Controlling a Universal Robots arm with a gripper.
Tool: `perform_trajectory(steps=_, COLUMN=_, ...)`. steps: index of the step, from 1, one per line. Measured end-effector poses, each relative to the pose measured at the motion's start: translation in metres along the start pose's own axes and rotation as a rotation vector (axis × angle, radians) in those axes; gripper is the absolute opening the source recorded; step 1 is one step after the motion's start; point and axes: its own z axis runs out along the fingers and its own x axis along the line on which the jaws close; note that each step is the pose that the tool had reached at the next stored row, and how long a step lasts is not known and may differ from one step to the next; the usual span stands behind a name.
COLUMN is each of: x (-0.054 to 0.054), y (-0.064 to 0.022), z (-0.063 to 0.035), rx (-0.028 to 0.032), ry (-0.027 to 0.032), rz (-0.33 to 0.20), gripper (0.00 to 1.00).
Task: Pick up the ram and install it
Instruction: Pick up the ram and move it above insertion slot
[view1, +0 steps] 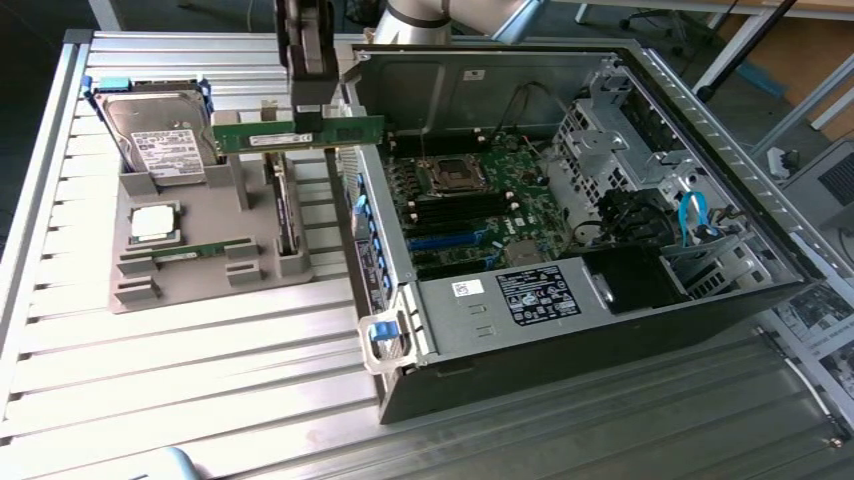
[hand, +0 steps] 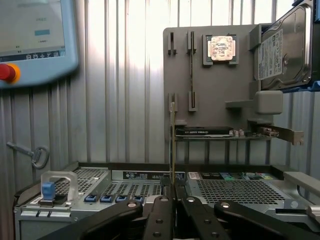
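Exterior view, upper left of centre: the gripper (view1: 316, 112) has its jaws closed on the ram (view1: 300, 132), carrying it level in the air where the grey holder (view1: 200, 285) meets the open computer case (view1: 561, 330). Pick-up appears done; seating the ram in a motherboard (view1: 467, 200) slot is left. Wrist view: the ram stands edge-on between the fingers. Print on the hard drive (view1: 160, 140) label and on 2 case stickers is too small to read
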Motion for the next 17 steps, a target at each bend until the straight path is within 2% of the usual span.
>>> perform_trajectory(steps=12, x=0.000, y=-0.0101, z=0.0001, rx=-0.0001, ry=0.0001, rz=0.000, gripper=0.12)
perform_trajectory(steps=17, x=0.000, y=-0.0169, z=0.0002, rx=0.0000, ry=0.0000, rz=0.000, gripper=0.12)
